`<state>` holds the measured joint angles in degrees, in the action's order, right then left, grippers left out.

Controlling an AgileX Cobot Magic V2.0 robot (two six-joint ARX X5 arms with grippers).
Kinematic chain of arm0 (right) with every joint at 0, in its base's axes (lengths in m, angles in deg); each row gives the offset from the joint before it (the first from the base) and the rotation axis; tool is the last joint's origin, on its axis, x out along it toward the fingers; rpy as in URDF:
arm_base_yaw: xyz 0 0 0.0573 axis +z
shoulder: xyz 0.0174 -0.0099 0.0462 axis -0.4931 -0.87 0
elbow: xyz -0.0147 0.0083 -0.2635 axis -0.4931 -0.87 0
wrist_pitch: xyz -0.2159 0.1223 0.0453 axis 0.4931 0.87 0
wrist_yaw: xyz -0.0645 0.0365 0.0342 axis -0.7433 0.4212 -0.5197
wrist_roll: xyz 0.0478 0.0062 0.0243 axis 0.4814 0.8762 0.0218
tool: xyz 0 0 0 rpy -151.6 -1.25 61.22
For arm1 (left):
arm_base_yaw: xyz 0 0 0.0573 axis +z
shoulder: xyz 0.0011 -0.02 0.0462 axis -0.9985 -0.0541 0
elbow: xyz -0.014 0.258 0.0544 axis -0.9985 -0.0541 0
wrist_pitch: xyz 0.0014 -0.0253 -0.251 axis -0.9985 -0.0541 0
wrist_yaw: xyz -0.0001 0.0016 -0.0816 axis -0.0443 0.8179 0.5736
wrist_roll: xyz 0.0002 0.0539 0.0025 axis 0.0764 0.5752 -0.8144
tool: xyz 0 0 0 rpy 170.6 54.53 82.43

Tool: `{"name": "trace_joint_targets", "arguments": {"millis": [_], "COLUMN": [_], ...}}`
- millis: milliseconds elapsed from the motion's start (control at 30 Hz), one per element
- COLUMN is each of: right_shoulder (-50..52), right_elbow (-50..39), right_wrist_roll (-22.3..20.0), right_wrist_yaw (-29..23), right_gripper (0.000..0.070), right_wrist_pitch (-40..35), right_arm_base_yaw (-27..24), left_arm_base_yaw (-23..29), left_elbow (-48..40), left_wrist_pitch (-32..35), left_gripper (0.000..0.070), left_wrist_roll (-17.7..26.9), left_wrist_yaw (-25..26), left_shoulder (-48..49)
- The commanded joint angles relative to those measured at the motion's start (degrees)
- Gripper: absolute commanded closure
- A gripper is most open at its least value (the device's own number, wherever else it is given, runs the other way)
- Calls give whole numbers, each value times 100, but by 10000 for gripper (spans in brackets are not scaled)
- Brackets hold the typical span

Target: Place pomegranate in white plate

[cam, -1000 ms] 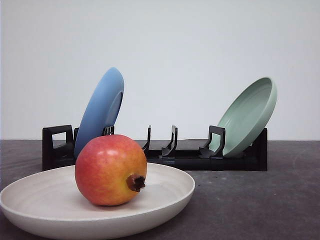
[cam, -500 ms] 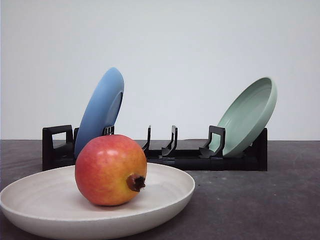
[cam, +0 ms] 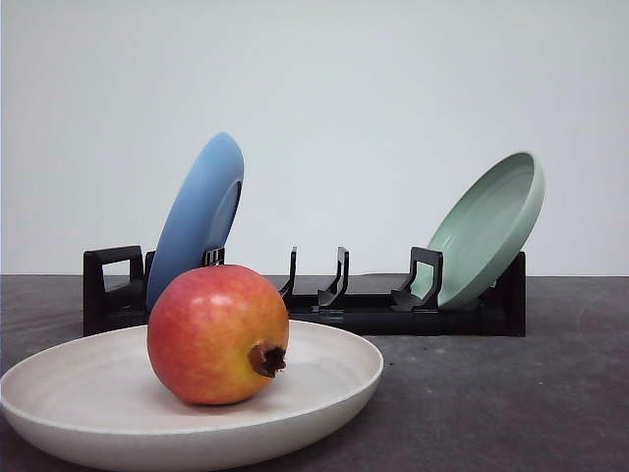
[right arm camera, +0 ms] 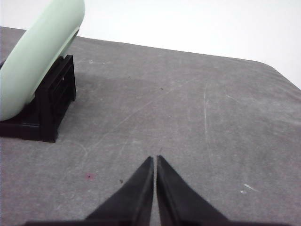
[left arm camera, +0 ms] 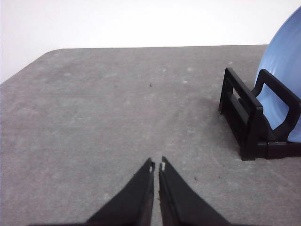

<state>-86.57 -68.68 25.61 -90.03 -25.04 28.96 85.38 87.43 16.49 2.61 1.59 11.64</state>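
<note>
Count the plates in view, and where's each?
3. The white plate lies flat on the table in front, holding the pomegranate. The blue plate stands in the black rack's left end, the pale green plate leans at its right end.

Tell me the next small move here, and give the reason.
Probably none: keep both arms parked. The pomegranate already sits in the white plate, and the left gripper and right gripper are shut, empty, over bare table, so the job looks done.
</note>
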Motion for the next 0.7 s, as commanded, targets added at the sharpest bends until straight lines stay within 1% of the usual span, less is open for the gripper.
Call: {"name": "trace_joint_targets", "arguments": {"millis": [0,667], "right_shoulder": [4,4], "right_elbow": [-17,-17], "right_wrist_roll": [-26,-26], "right_wrist_yaw": [-2,-2], "right_gripper": [698,698], "right_wrist_pitch": [-52,-52], "right_arm_base_yaw": [7,7], "left_arm_base_yaw": [-9,-9], "left_elbow": [-63,-63], "left_wrist_pitch": [-17,-17], "left_gripper": [700,700], "left_wrist_roll": [39,39], "left_wrist_yaw": [-9,-9], "left_shoulder": [9,7]}}
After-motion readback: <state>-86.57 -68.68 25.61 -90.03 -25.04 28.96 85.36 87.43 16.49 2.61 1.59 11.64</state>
